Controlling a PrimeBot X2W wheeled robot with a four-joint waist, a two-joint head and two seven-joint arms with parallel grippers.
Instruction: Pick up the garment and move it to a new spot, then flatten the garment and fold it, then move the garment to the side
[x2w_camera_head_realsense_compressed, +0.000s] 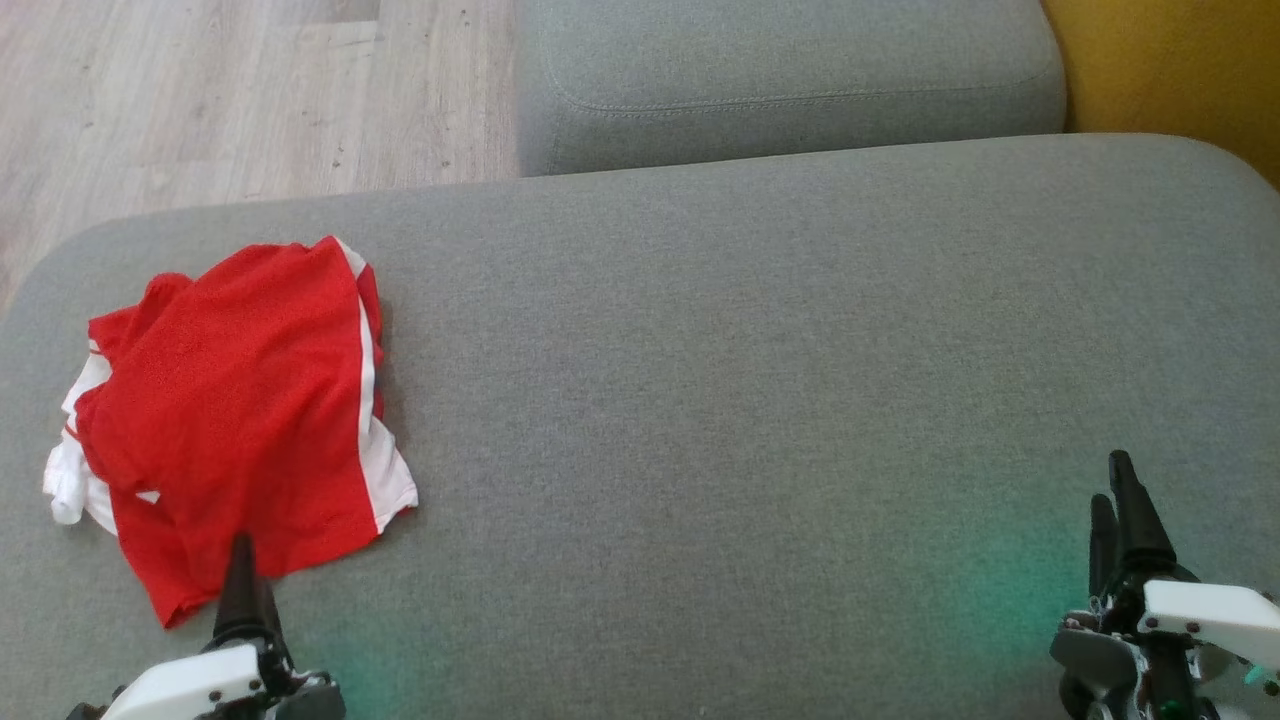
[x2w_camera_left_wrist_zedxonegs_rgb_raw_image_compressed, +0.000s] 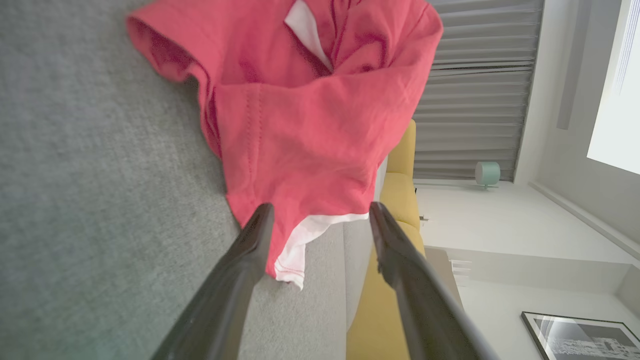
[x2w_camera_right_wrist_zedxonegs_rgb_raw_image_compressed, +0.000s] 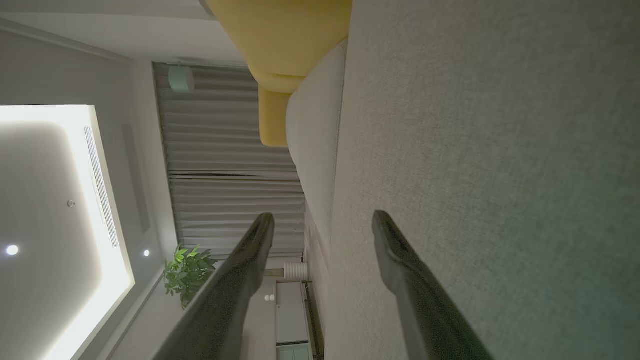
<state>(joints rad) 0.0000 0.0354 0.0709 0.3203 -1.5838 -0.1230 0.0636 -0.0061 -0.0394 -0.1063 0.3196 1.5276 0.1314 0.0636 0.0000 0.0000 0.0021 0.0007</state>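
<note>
Left hand (x2w_camera_left_wrist_zedxonegs_rgb_raw_image_compressed: 320, 212) open, poised at the near edge of the crumpled red-and-white garment (x2w_camera_head_realsense_compressed: 230, 400), which lies at the left of the grey cushion (x2w_camera_head_realsense_compressed: 750, 400). Right hand (x2w_camera_head_realsense_compressed: 1115, 500) open, well apart, over bare cushion.

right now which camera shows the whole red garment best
The head view: the whole garment lies crumpled on the grey cushion, nearly every edge visible. The left wrist view gives a close-up of one hem beyond the left fingers, cropped at the top. The right wrist view faces cushion and curtains.
</note>
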